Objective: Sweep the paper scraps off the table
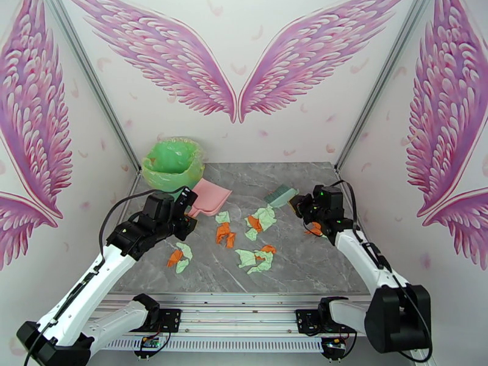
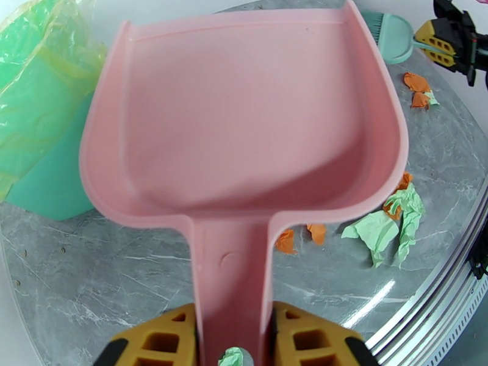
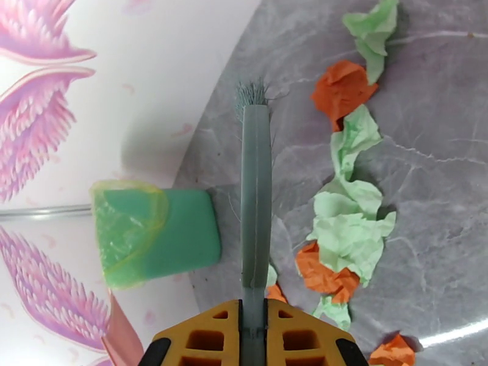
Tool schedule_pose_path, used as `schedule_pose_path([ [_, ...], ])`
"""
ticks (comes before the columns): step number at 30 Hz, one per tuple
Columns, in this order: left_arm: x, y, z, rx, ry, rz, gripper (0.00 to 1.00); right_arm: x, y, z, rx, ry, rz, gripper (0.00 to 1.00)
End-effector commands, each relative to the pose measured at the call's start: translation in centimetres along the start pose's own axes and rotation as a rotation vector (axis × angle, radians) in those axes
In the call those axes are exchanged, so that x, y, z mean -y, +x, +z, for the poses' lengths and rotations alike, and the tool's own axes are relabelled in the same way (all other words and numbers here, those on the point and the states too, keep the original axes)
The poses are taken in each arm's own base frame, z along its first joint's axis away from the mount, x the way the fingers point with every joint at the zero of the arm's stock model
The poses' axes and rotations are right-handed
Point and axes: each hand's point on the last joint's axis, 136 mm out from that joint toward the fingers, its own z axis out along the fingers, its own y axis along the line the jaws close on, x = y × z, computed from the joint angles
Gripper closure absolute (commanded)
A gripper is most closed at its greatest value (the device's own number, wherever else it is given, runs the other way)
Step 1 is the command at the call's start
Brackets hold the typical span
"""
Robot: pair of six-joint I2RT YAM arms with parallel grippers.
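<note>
Several paper scraps (image 2: 375, 230) beyond left fingers (image 2: 165, 337)

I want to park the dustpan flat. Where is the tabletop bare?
Bare grey marble table: the near-right patch between the crumpled green and orange paper scraps and the right arm; the far strip between pink plastic dustpan and teal brush. The middle is crowded.

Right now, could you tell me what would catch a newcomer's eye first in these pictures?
Huge pink wings spread across the back wall. Green and orange paper scraps litter the table between the left gripper holding a pink dustpan and the right gripper holding a teal brush.
</note>
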Motion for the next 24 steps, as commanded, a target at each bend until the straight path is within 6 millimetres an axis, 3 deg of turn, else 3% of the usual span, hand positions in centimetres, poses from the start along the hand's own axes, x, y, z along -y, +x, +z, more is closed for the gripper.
schedule_pose_path([
  [1,0.1,-0.8,-1.2,0.040,-0.001,0.009,1.00,-2.5,5.8,0.5,-0.250,-0.040,-0.143,1.00],
  [6,0.2,-1.5,-2.2,0.078,0.006,0.011,1.00,-6.0,13.2,1.4,-0.470,-0.152,-0.241,1.00],
  [12,-1.7,-0.9,-2.9,0.038,-0.051,-0.047,1.00,-9.1,19.2,2.7,-0.597,-0.244,-0.295,1.00],
  [18,-3.7,-0.9,-3.9,0.057,-0.107,-0.094,1.00,-11.0,24.8,5.5,-0.712,-0.296,-0.322,1.00],
  [24,-4.1,-0.8,-4.4,0.061,-0.115,-0.100,1.00,-12.3,30.2,8.7,-0.815,-0.315,-0.343,1.00],
])
